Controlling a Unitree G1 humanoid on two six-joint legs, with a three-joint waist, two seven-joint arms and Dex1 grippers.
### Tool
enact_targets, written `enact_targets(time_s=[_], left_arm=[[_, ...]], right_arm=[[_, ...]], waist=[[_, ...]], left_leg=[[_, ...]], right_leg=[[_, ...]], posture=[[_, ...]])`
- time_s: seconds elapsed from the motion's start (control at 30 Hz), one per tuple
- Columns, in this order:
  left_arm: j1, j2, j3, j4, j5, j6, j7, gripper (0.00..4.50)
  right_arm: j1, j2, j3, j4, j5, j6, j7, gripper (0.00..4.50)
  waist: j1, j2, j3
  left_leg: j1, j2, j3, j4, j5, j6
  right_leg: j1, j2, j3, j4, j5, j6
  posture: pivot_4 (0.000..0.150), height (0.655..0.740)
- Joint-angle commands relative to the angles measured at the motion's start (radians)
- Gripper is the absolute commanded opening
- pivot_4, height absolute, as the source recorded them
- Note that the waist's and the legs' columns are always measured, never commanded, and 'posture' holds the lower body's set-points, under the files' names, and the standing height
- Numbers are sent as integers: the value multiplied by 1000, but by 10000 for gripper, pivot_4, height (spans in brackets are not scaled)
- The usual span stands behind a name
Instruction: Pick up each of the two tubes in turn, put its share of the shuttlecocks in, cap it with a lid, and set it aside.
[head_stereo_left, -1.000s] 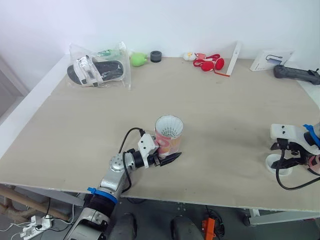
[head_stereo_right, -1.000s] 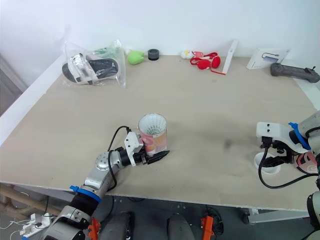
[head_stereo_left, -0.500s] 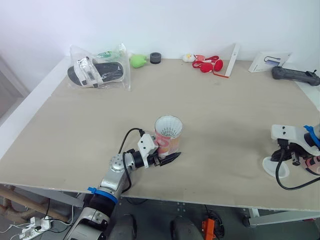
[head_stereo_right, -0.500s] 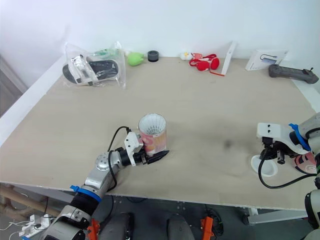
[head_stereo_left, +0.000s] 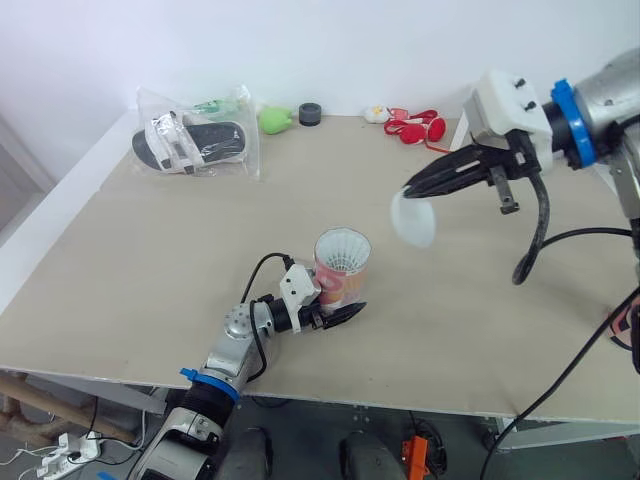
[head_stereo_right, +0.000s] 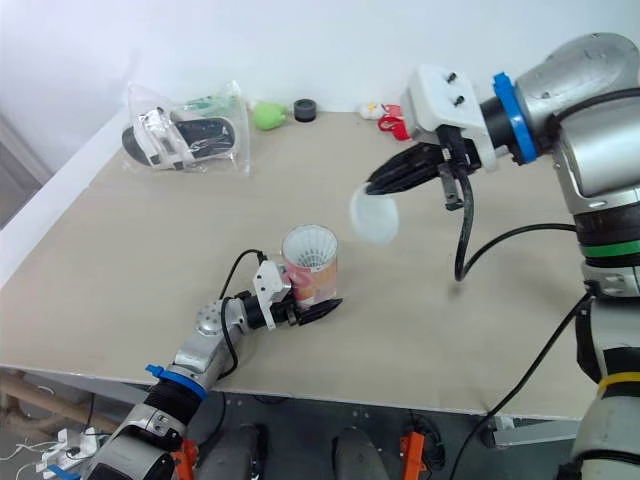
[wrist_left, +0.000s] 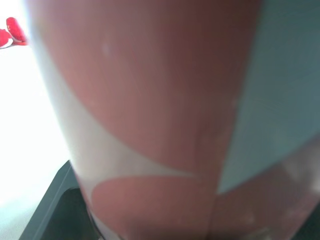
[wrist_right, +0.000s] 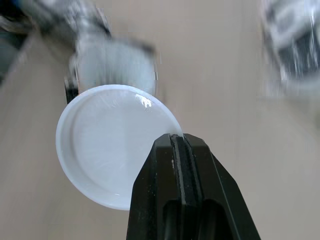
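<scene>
A short red and pink tube (head_stereo_left: 341, 270) stands upright near the table's front edge, with white shuttlecock feathers showing in its open top. My left gripper (head_stereo_left: 335, 312) is shut on its lower part, one finger on each side; in the left wrist view the tube's wall (wrist_left: 150, 110) sits right against the camera. My right gripper (head_stereo_left: 412, 190) is shut on the rim of a white round lid (head_stereo_left: 413, 221). It holds the lid tilted in the air, above and to the right of the tube. The right wrist view has the lid (wrist_right: 115, 145) pinched in the fingertips, with the tube (wrist_right: 117, 70) beyond it.
Along the back edge lie a clear bag with sandals (head_stereo_left: 195, 142), a green object (head_stereo_left: 277, 119), a black roll (head_stereo_left: 311, 113) and a red strap item (head_stereo_left: 420, 128). The table's front edge (head_stereo_left: 400, 405) runs close to the tube.
My right gripper shut on the lid at the table's front right, lifted it and carried it up and leftward near the tube. The left gripper and tube stayed put.
</scene>
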Motion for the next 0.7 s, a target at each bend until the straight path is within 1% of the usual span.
enact_targets(time_s=[0.03, 0.13, 0.27, 0.5, 0.7], left_arm=[[11, 14, 4, 50, 19, 4, 10, 31551], [15, 15, 1, 50, 23, 3, 12, 31551], [18, 14, -2, 47, 25, 5, 16, 31551], [19, 12, -5, 48, 28, 4, 22, 31551], [24, 13, -5, 42, 29, 6, 29, 31551]], right_arm=[[-95, 79, 29, -14, 7, -23, 40, 719], [-118, 127, 62, -10, 18, -36, 40, 719], [-135, 181, 95, 22, -12, -75, 40, 719], [-137, 226, 146, 74, -74, -144, 40, 719], [-128, 231, 176, 100, -116, -186, 40, 719]], waist=[[-2, 3, 0], [-6, 3, 0], [-8, 2, 0], [-8, 2, 0], [-8, 2, 0]], left_leg=[[0, 0, 0, 0, 0, 0], [-1, 2, -1, 0, 0, 1], [-1, 2, -1, 0, 0, 1], [-1, 2, -1, 0, 0, 1], [-1, 2, -1, 0, 1, 1]], right_leg=[[0, 0, 0, 0, 0, 0], [-2, 3, 0, 2, 1, -2], [-2, 3, 0, 2, 1, -2], [-2, 3, 0, 2, 2, -4], [-2, 4, 0, 2, 2, -3]], posture=[[1500, 7400], [1500, 7400], [1500, 7400], [1500, 7400], [1500, 7400]])
